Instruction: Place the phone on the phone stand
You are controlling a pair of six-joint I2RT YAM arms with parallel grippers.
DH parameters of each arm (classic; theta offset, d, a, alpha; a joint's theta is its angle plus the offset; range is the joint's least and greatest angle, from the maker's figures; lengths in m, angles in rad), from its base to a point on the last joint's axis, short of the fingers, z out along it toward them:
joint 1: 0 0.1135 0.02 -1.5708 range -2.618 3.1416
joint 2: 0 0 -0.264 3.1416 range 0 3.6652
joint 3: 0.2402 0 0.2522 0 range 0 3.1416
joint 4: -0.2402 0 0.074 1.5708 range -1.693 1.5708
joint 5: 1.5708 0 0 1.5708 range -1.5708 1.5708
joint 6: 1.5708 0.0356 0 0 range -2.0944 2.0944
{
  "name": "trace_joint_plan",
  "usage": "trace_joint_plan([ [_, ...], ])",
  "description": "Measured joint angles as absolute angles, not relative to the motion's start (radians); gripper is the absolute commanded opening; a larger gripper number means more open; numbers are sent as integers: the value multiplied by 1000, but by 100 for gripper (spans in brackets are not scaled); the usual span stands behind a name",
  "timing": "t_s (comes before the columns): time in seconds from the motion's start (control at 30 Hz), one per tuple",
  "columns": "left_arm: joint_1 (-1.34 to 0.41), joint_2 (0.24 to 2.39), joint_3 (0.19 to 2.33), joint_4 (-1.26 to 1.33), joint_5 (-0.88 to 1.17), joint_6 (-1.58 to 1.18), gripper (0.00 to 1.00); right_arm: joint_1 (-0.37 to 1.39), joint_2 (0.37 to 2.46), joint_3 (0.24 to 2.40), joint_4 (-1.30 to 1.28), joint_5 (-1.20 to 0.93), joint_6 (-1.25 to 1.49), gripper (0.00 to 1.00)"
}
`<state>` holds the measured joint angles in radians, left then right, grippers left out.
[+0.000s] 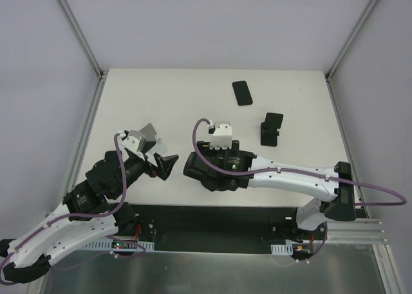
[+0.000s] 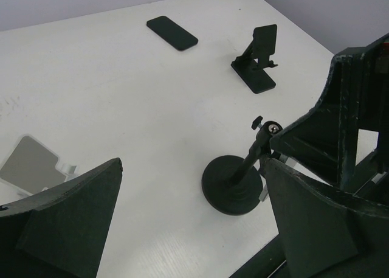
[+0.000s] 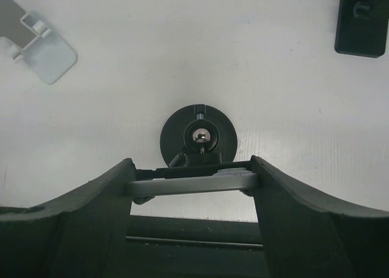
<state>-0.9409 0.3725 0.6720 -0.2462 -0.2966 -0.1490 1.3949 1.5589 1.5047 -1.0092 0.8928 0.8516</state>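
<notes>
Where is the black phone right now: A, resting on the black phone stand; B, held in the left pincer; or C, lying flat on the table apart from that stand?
C: the phone lies flat on the table, apart from the phone stand, which holds nothing.

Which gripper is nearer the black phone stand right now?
Right. The right gripper is just to the near-left of the phone stand. The left gripper is farther left, by the silver stand.

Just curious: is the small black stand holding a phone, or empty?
Empty. The phone stand shows a bare back plate; the phone lies flat, apart from it.
</notes>
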Motion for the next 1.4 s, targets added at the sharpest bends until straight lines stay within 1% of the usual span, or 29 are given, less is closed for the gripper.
trace_joint_plan([
  [0.17, -941, 373, 672, -249, -295, -149, 97, 1320, 1543, 1497, -1043, 913, 833, 0],
  [0.33, -941, 373, 672, -253, -283, -155, 97, 1128, 1404, 1380, -1067, 924, 819, 0],
  [0.47, -941, 373, 672, -253, -263, -165, 97, 887, 1223, 1271, -1111, 929, 801, 0],
  [0.63, -941, 374, 672, -253, -263, -168, 96, 576, 1082, 1229, -1171, 949, 749, 0],
  [0.77, -941, 382, 671, -253, -260, -170, 96, 356, 1089, 1231, -1179, 981, 695, 0],
  [1.0, -941, 439, 670, -253, -225, -179, 96, 7, 1152, 1232, -1120, 958, 632, 1],
  [1.1, -941, 463, 670, -253, -205, -188, 96, -83, 1142, 1209, -1072, 935, 633, 0],
  [1.17, -941, 467, 670, -253, -195, -192, 96, -111, 1138, 1185, -1042, 921, 640, 0],
  [1.4, -941, 465, 665, -252, -191, -195, 95, -135, 1108, 1125, -946, 921, 649, 1],
])
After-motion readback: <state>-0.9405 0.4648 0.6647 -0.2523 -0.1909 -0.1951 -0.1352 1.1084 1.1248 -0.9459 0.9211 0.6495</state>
